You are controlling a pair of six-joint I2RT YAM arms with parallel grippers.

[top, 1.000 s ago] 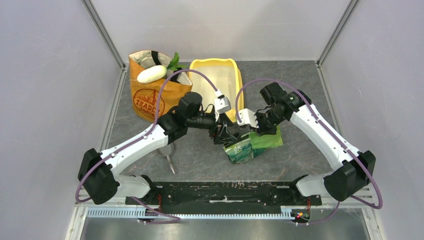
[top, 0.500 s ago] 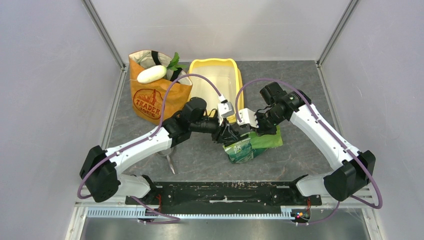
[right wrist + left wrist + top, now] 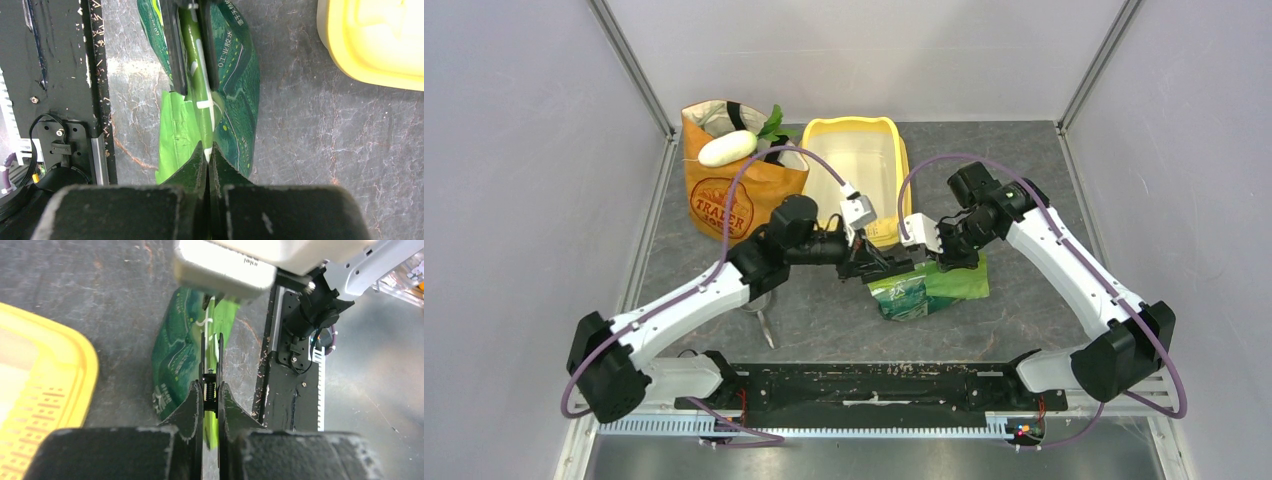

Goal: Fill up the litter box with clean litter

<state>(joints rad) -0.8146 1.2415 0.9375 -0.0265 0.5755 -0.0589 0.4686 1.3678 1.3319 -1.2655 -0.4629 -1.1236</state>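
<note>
Litter box at twelve o'clock looks unfilled; your left gripper and right gripper both pinch the green bag's edge.

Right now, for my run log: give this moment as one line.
left hand: shut on green foil bag | right hand: same bag | litter box: looks empty

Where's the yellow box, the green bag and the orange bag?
yellow litter box [image 3: 869, 165], top view, bare pale basin.
green bag [image 3: 944, 285], top view, light-green part.
orange bag [image 3: 724, 205], top view, printed front.
</note>
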